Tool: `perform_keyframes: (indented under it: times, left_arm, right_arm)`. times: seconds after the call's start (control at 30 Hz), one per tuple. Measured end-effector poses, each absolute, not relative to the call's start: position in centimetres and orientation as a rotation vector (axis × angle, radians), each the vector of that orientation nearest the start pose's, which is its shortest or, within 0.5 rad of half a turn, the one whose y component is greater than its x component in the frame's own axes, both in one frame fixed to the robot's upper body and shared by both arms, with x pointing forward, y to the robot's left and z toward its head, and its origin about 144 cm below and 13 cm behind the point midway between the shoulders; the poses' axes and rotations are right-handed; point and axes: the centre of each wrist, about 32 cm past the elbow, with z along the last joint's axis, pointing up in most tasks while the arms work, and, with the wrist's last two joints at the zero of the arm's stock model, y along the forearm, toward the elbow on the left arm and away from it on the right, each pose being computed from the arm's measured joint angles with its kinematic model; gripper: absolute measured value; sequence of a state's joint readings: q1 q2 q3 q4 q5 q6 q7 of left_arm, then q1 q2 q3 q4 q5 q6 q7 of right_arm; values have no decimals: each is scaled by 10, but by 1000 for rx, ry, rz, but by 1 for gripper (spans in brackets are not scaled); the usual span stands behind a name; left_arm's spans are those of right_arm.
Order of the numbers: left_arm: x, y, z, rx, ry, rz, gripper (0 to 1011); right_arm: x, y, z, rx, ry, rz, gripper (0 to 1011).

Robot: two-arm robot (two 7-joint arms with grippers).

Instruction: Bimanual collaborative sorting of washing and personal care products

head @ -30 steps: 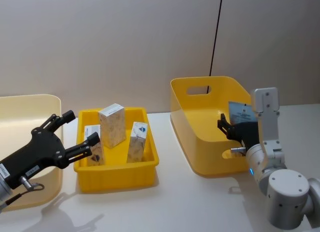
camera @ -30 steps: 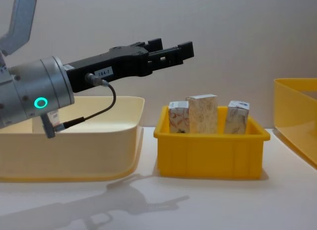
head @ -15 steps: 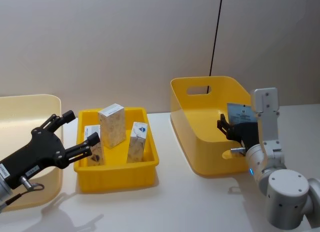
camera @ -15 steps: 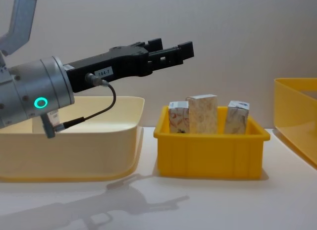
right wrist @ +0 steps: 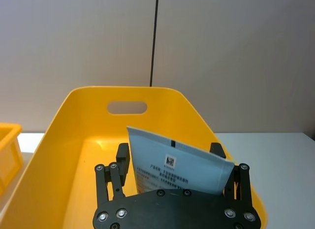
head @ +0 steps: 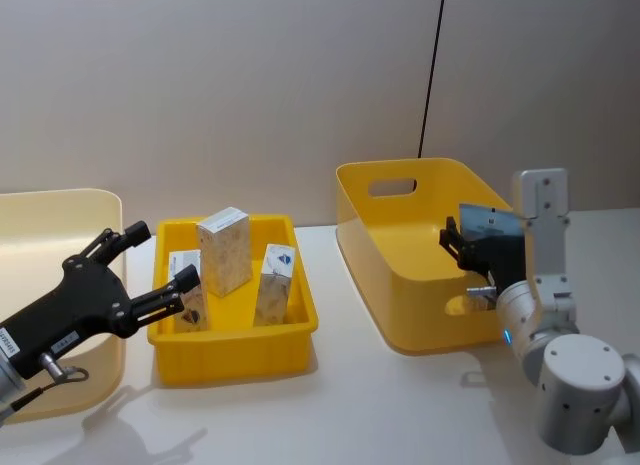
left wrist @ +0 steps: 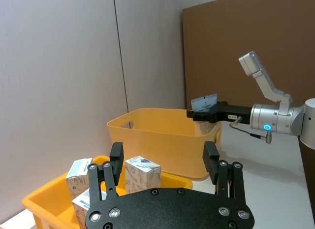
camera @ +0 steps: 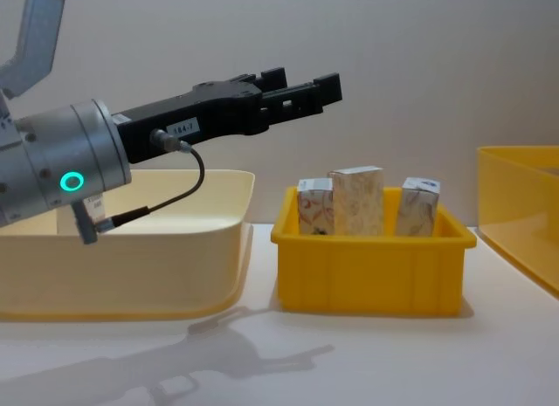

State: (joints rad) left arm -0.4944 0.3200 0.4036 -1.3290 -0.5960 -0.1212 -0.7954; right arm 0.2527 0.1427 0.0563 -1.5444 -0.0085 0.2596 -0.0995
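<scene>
Plain grey wall [head: 200,85], white tabletop [head: 350,405]

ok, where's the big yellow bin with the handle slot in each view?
Head view: big yellow bin right of centre, right gripper open around the pale-blue tube in it.
Left wrist view: bin beyond the open left gripper.
Right wrist view: bin around the tube.
Chest view: bin cut off at the right edge.
Shared landmark: small yellow tray, left of the bin.
</scene>
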Motion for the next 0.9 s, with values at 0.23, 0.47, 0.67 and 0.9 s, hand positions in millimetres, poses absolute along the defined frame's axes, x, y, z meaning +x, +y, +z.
perform_keyframes:
  times: [0.23,0.47,0.67,0.9]
  left_arm:
    - [575,227,1233,-241,-138,480,1004]
    - [575,227,1233,-241,-138,480,1004]
    - [575,227,1233,-241,-138,480,1004]
    - [575,227,1233,-241,-138,480,1003]
  right_arm:
    - [525,-291,1232,-93,-88,-1764,1001]
    - [527,-291,1236,-69,-82,-1767,1001]
    - [527,-291,1238,-51,-78,-1766,1001]
    - [528,-291,1242,-30,-73,-1762,1001]
